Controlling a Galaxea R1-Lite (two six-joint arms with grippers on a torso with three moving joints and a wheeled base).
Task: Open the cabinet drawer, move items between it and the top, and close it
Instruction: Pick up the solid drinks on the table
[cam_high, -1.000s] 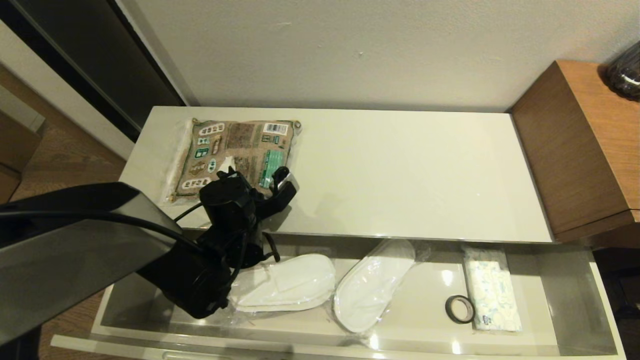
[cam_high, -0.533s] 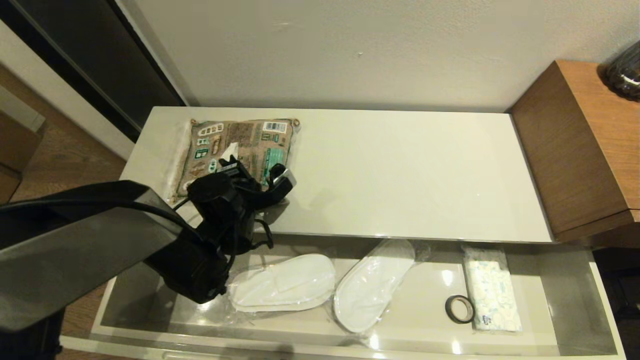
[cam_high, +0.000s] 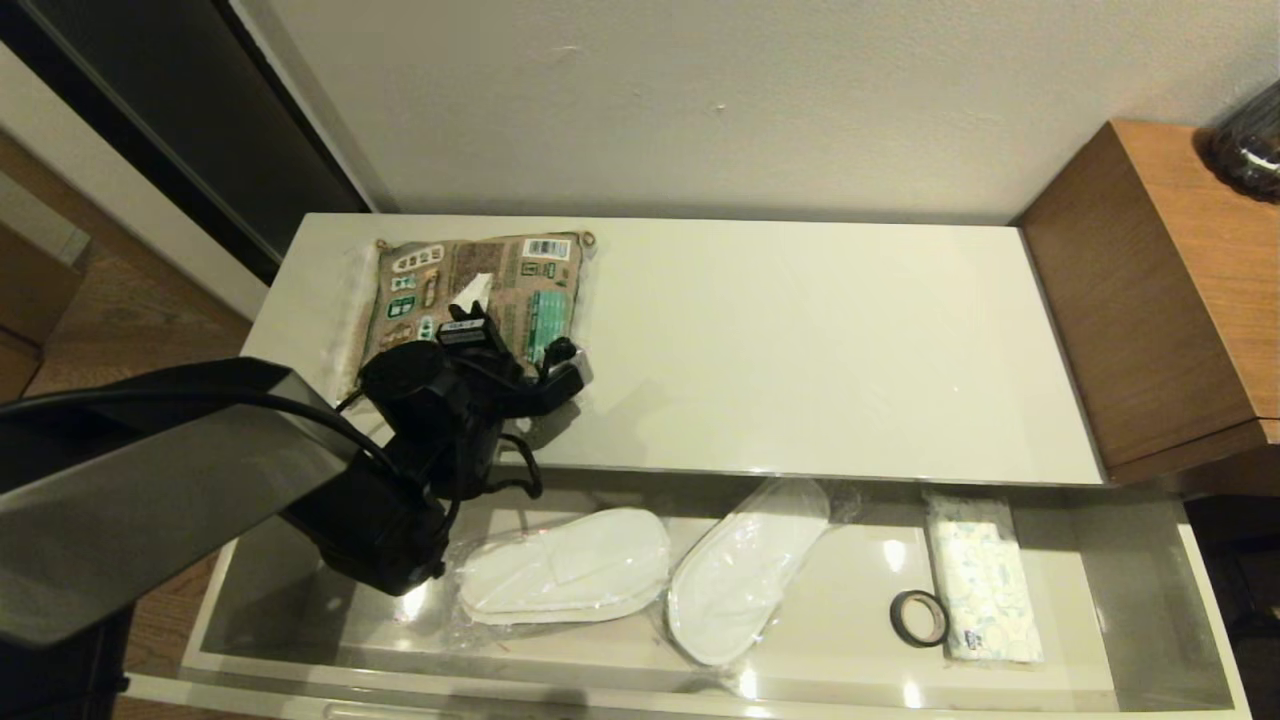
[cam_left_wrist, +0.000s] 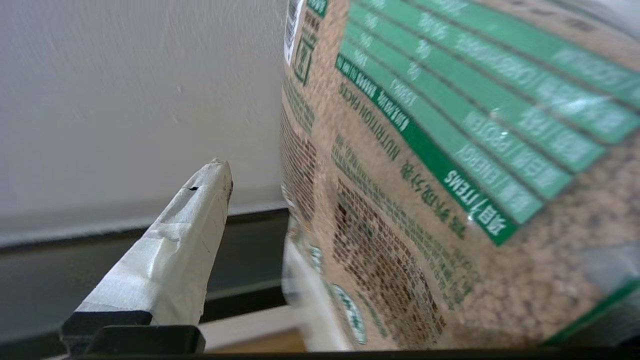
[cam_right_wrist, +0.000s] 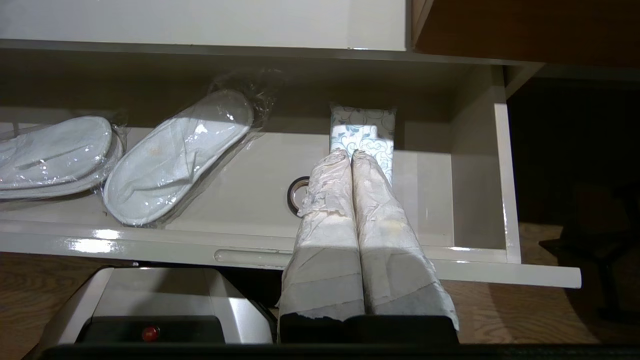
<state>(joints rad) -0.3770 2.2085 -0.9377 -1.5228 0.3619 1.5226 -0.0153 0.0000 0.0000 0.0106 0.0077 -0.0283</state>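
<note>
Left gripper hangs spread over the packet on the top — right gripper pressed together.

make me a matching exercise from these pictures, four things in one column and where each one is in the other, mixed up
Things:
1. packet
2. tape ring
3. left claw
4. right claw

Places:
A. in the drawer, beside the tissue pack
B. on the cabinet top, left end
C. shut, in front of the open drawer, pointing at the tissue pack
D. over the near part of the packet, fingers spread

Pairs: 1-B, 2-A, 3-D, 4-C
</note>
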